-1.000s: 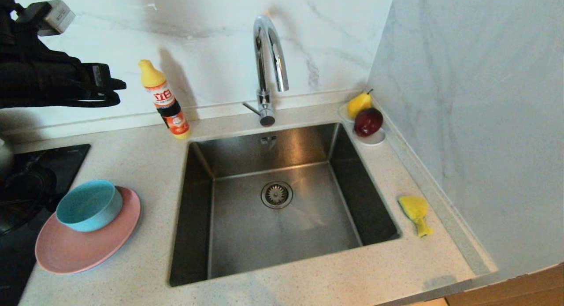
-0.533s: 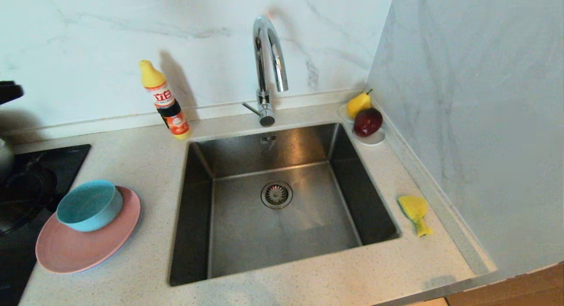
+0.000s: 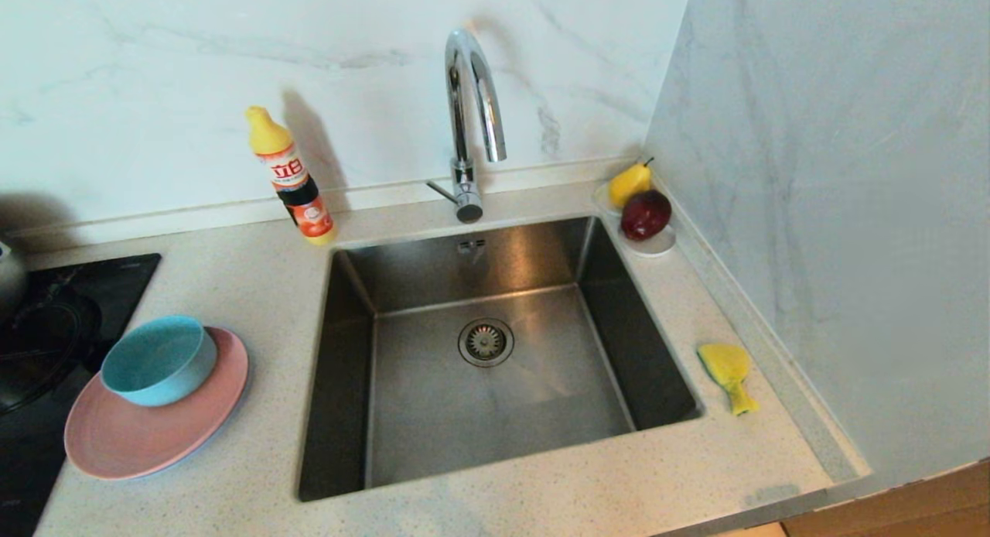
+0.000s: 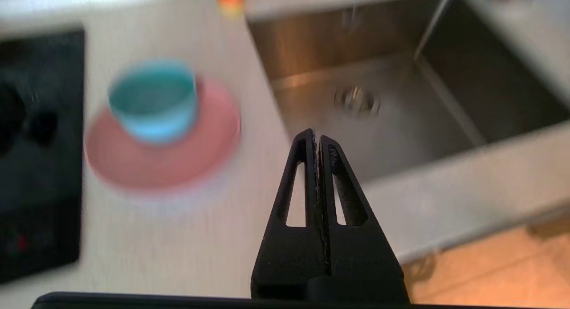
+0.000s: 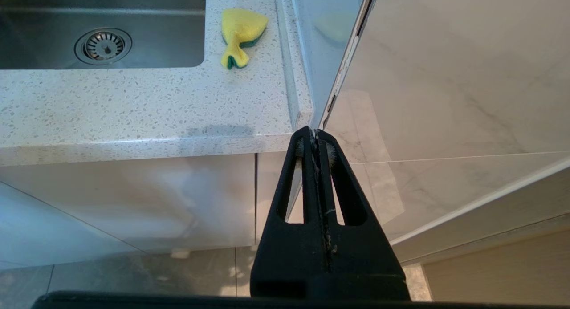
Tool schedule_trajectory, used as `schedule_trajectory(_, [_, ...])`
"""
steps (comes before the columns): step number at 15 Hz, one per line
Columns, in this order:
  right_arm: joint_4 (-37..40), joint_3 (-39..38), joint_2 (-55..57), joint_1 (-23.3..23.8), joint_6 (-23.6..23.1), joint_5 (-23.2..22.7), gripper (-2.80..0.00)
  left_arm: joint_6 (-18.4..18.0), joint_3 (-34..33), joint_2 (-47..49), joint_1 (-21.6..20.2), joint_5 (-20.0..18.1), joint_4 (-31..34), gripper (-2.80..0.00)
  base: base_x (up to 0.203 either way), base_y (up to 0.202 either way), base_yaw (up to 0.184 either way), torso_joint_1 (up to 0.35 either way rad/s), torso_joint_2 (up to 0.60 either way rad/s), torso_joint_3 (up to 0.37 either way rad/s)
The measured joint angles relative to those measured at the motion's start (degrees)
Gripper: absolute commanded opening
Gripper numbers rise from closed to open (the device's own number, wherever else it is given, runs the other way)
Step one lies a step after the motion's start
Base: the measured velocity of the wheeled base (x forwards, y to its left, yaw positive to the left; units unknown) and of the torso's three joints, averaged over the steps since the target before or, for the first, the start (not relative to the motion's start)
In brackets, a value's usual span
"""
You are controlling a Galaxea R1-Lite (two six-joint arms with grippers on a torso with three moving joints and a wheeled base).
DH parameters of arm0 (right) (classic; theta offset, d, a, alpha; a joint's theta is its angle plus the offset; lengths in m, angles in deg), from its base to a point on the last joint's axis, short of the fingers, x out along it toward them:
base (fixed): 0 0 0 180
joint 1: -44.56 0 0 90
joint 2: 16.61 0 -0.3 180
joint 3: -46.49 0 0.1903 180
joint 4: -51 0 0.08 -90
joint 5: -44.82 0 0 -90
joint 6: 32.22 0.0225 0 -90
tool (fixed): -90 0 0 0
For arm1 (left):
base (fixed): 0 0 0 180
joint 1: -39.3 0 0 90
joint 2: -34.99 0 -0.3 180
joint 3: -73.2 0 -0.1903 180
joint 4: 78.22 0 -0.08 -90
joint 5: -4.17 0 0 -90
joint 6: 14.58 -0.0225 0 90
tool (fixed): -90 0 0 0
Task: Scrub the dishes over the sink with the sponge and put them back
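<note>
Dishes sit stacked on the speckled white stone bench [image 3: 255, 289], left of the square brushed-steel sink [image 3: 433, 413]: a teal straight-sided bowl [image 3: 158, 360] rests on a wide round pink plate [image 3: 155, 436], with a thin pale-blue edge of another plate showing under its rim. The small yellow fish-shaped sponge with a green scouring layer [image 3: 728, 373] lies on the bench right of the sink, near the wall. Neither arm shows in the head view. The left gripper [image 4: 316, 136] hangs above the bench's front edge between plate and sink, its black fingers [image 4: 331, 175] clenched together on nothing. The right gripper [image 5: 315, 134] hangs above bench level near the bench's front right corner, fingers likewise pressed together, empty.
</note>
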Motion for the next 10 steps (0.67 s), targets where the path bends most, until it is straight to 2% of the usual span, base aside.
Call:
schedule_trajectory(4, [0.00,0.00,0.00,0.00,0.00,-0.01,-2.80,-4.94,-15.18,-10.71,0.26,1.41,-1.44,-2.80,0.000,0.000,0.000,0.000,0.00,0.000])
schedule_trajectory(6, [0.02,0.00,0.00,0.00,0.00,0.00,-2.80,-1.84,-18.57,-12.64,0.33,3.60,-4.56,-2.80,0.000,0.000,0.000,0.000,0.00,0.000])
schedule_trajectory(9, [0.00,0.00,0.00,0.00,0.00,0.02,-2.80,-3.17,-21.49,-13.80,0.35,9.39,-6.31,-2.80,0.000,0.000,0.000,0.000,0.00,0.000])
schedule_trajectory(10, [-0.02,0.00,0.00,0.00,0.03,0.00,-2.80,-3.52,-21.87,-13.94,0.35,8.97,-7.07,-2.80,0.000,0.000,0.000,0.000,0.00,0.000])
